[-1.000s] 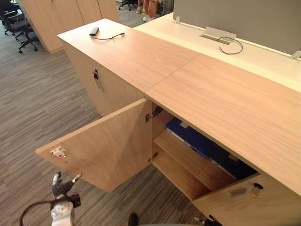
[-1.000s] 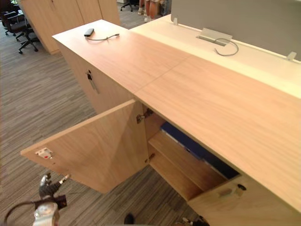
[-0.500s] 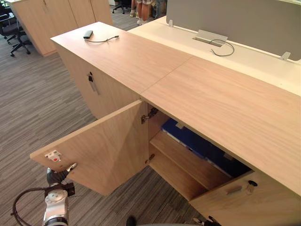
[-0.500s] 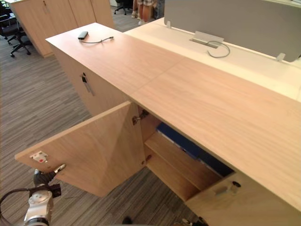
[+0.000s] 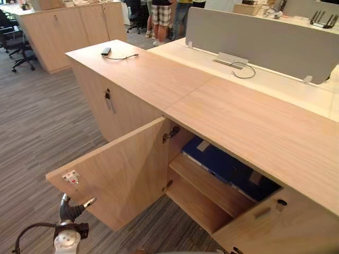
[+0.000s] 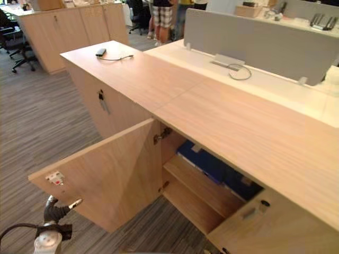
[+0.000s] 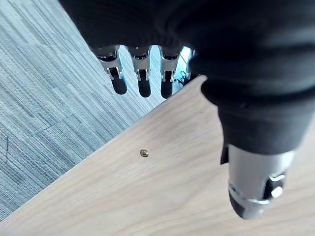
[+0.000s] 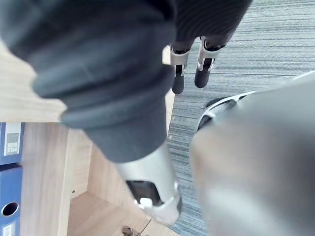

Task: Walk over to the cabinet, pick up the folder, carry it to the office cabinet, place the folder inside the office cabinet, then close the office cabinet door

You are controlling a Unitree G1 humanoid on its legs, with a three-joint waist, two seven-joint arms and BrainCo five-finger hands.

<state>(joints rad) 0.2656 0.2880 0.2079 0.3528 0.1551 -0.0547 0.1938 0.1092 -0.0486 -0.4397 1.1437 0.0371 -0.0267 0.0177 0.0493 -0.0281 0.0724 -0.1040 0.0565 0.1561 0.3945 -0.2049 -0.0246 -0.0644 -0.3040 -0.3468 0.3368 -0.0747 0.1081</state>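
Folder (image 5: 222, 164) still inside office cabinet (image 5: 254, 124)

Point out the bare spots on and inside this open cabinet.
The cabinet top is bare from the black device at its far end onward. The lower shelf, beside the open door, is free. The upper shelf is crowded with blue folders.

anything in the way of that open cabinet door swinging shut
Nothing visible does. The blue folders sit back on the shelf, inside the opening the door must cover. The left hand is by its free lower corner.
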